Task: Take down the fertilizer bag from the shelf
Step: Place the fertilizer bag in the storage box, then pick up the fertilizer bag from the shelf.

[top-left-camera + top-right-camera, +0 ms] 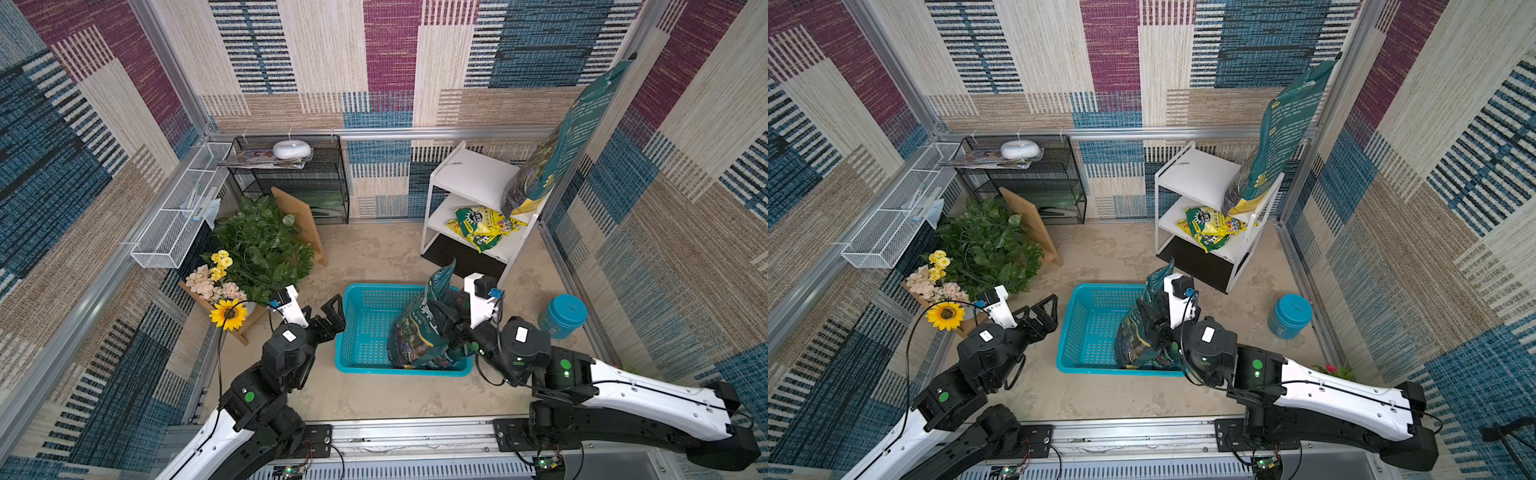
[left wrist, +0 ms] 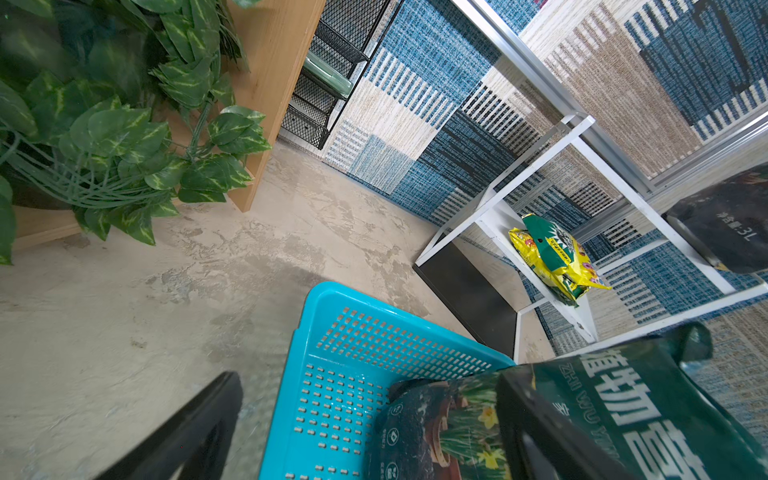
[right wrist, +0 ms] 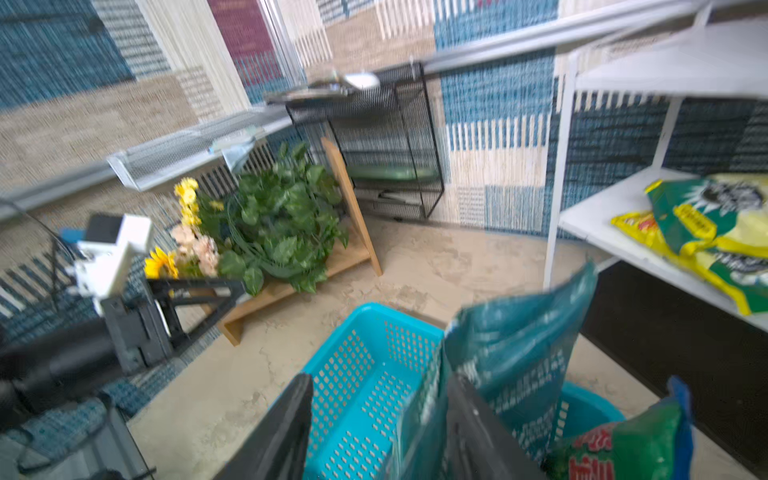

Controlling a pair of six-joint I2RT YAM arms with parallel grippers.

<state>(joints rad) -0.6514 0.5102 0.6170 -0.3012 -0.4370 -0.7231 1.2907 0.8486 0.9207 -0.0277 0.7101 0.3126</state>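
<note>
Bare floor (image 1: 374, 257) lies open at twelve o'clock of the blue basket (image 1: 357, 368). The shelf (image 1: 469, 174) stands at one o'clock, just clear of the rim. The fertilizer bag (image 1: 419, 328), dark green and crumpled, stands upright in the basket's three o'clock end. The right claw (image 3: 378, 386) is parted around the bag's top, one finger touching it. The left claw (image 1: 334, 318) is spread and empty at the nine o'clock rim.

- right wrist view blurred throughout; print on the dark green bag (image 3: 519, 332) unreadable there;
- tall bag (image 2: 723, 224) on the shelf (image 2: 540, 266) cut off by the left wrist view's edge;
- left pincer (image 1: 334, 318) fingers (image 2: 187, 428) cut off likewise.
</note>
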